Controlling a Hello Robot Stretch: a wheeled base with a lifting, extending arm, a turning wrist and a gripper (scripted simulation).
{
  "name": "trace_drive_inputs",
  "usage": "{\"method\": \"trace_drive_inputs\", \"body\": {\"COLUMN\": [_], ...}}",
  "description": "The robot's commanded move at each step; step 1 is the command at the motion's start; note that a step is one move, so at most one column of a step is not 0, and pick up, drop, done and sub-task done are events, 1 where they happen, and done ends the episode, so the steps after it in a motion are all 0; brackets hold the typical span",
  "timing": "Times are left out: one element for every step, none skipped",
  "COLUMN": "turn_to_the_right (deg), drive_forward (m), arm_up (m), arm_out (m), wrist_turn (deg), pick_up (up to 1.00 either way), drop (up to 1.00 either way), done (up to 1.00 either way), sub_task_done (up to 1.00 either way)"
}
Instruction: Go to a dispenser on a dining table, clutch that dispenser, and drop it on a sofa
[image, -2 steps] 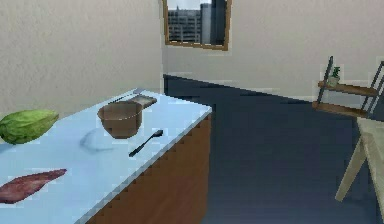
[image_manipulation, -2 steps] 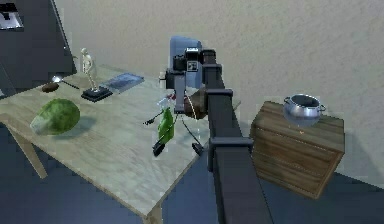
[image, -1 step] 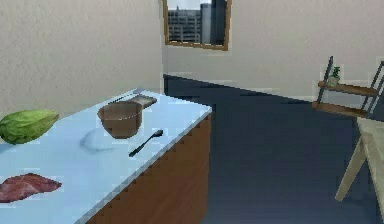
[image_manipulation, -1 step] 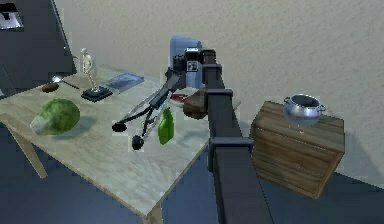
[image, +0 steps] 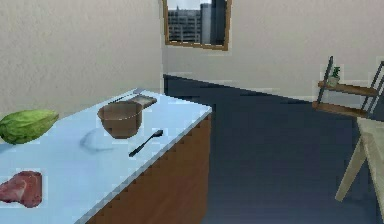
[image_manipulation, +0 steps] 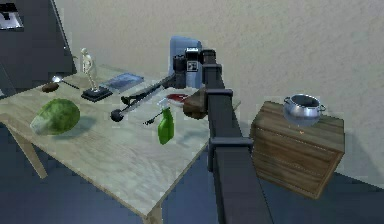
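Two work surfaces are shown. In the forward view, a pale blue countertop (image: 70, 165) is laid with a brown bowl (image: 118, 120), a dark spoon (image: 146, 143), a green cabbage (image: 27, 126) and raw meat (image: 22, 188). Dark blue floor (image: 270, 140) and a window (image: 197, 22) are seen beyond.

In the arm side view, a light wooden table (image_manipulation: 110, 160) carries a small green bottle (image_manipulation: 166, 126), seemingly the dispenser, near its middle beside the gripper (image_manipulation: 172, 104). Whether anything is held cannot be told. A steel pot (image_manipulation: 303, 108) is set on a wooden crate (image_manipulation: 295, 155).
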Motion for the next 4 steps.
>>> {"method": "trace_drive_inputs", "body": {"turn_to_the_right": [0.0, 0.0, 0.0, 0.0], "drive_forward": [0.0, 0.0, 0.0, 0.0], "arm_up": [0.0, 0.0, -0.3, 0.0], "arm_out": [0.0, 0.0, 0.0, 0.0], "wrist_turn": [45.0, 9.0, 0.0, 0.0], "pick_up": [0.0, 0.0, 0.0, 1.0], "drop": [0.0, 0.0, 0.0, 0.0], "done": [0.0, 0.0, 0.0, 0.0], "sub_task_done": [0.0, 0.0, 0.0, 0.0]}}
